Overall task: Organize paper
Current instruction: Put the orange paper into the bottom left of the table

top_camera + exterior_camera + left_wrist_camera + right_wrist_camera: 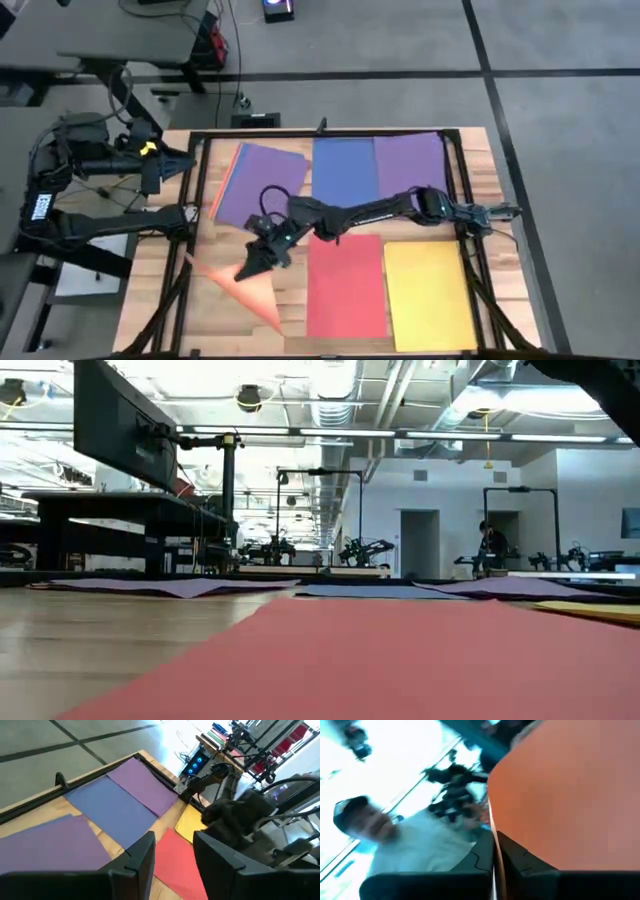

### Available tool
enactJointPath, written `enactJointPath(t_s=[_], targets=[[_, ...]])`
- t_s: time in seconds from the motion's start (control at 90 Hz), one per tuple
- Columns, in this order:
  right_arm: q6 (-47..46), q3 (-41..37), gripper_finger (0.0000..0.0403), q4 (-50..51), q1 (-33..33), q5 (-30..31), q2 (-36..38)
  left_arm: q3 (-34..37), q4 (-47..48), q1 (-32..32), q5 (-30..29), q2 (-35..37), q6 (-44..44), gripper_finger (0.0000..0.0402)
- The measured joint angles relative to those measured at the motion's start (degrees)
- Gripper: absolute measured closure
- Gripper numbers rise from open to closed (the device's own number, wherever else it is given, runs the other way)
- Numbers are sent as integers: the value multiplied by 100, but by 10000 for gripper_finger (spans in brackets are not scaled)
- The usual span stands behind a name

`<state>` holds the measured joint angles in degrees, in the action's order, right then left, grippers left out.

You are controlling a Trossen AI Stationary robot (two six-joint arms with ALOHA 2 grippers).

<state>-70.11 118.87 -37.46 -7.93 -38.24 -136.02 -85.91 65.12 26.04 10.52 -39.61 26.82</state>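
My right gripper point(252, 263) reaches across to the table's near left and is shut on a salmon-orange sheet point(245, 292), which shows as a slanted triangle. Flat on the table lie a purple sheet point(262, 183) at the far left with an orange edge point(222, 190) showing from under it, a blue sheet point(343, 165), a second purple sheet point(410, 163), a pink-red sheet point(346, 287) and a yellow sheet point(428, 297). My left gripper point(175, 865) stands open at the table's left edge, holding nothing. My right gripper pinches the salmon-orange sheet at one edge point(495, 851) between its two fingers, a single thin layer. The sheet point(565, 795) stands out past the fingers, tilted off the flat. Whether its far corner point(276, 325) rests on the table I cannot tell.
A black frame point(330, 132) runs around the work area. Bare wood point(215, 320) shows at the near left. Desks and cables stand beyond the table's left edge. A person point(415, 845) shows in the right wrist view, off the table.
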Motion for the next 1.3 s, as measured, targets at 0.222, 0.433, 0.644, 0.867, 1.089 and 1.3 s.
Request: enactJointPath(t_s=[0.222, 0.433, 0.644, 0.867, 1.089, 1.3], targets=[[-23, -266, 403, -22, 42, 50, -29, 0, -16, 0, -38, -65, -11, 283], [1479, -322, 403, 2554, 232, 354, -23, 0, -15, 0, -57, -83, -91, 283], [2971, -324, 403, 5033, 429, 1629, -24, 0, -13, 0, -61, -86, -93, 283], [2735, -324, 403, 5558, 469, 2851, -25, 0, -13, 0, -104, -86, -190, 283], [1478, -316, 403, 5214, 342, 3086, -389, 0, -12, 0, -196, -86, -189, 283], [1416, -311, 403, 5069, 121, 3302, -503, 0, -13, 0, -208, -86, -187, 283]])
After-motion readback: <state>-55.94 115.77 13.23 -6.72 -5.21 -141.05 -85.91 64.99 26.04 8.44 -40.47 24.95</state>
